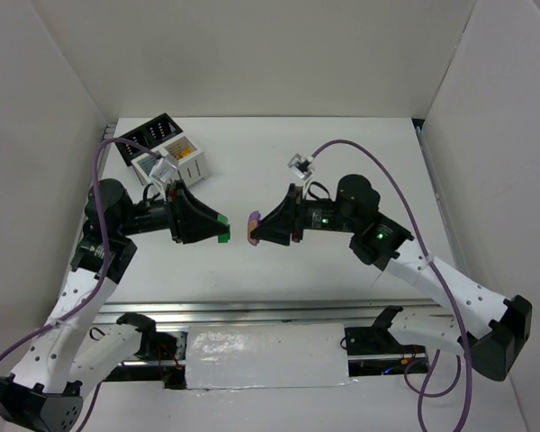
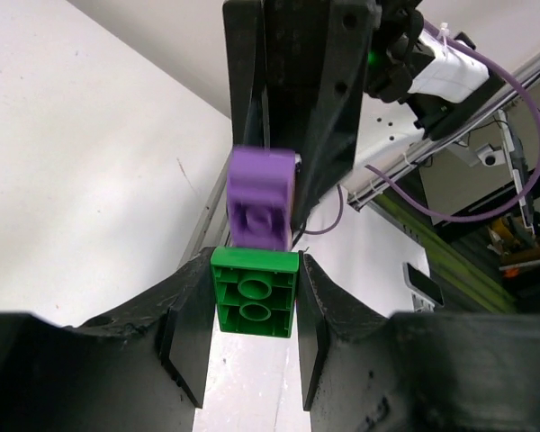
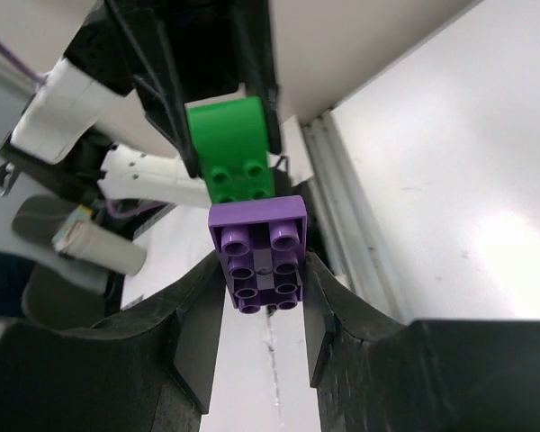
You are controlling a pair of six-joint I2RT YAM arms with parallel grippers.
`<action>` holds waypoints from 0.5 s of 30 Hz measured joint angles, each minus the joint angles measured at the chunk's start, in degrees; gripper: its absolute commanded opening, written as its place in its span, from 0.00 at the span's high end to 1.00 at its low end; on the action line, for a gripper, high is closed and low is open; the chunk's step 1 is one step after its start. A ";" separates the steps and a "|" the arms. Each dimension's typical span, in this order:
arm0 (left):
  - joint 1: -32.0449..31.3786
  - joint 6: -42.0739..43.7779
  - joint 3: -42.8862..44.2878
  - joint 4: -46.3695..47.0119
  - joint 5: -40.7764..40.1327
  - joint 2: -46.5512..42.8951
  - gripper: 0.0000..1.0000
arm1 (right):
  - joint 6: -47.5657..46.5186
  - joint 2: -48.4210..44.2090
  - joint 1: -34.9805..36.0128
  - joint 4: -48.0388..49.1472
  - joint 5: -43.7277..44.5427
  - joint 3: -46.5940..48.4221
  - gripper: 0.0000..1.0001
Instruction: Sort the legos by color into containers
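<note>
Two white-and-black robot arms, the left arm [image 1: 90,279] and the right arm [image 1: 432,270], lean toward each other above the plain white table [image 1: 252,288], their tips nearly meeting mid-table. In the far left corner sits a block of slatted plastic bins, a black pair [image 1: 151,135] joined to a white pair [image 1: 187,166]. The left gripper [image 2: 254,301] is clenched on a small green studded plastic brick [image 2: 254,310]. The right gripper [image 3: 263,279] is clenched on a small purple studded plastic brick [image 3: 259,256]. Both bricks hang in the air, close together and well away from the bins.

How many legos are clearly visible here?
2: a green lego in the left gripper and a purple lego in the right gripper. Others may be hidden in the containers.
</note>
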 measured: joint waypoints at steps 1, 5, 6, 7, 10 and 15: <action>0.35 0.39 0.07 -0.39 -0.09 0.04 1.00 | 0.11 -1.57 -1.68 -0.31 -0.48 -0.96 1.00; 0.76 1.27 0.42 -0.90 -0.42 1.29 1.00 | -0.20 -5.77 -4.15 -0.66 -1.33 -1.75 1.00; 0.94 1.44 0.59 -1.07 -0.46 1.84 1.00 | -0.35 -6.69 -4.31 -0.68 -1.60 -1.86 1.00; 1.07 1.66 0.83 -1.38 -0.87 2.36 1.00 | -0.52 -7.43 -4.39 -0.79 -1.73 -1.90 1.00; 1.33 5.14 4.79 -8.20 -6.10 4.74 1.00 | -1.73 -8.90 -4.46 -2.54 -0.37 -1.90 1.00; 1.90 11.06 21.57 -22.69 -36.33 12.15 1.00 | -3.61 -10.99 -4.61 -7.85 6.97 -2.73 1.00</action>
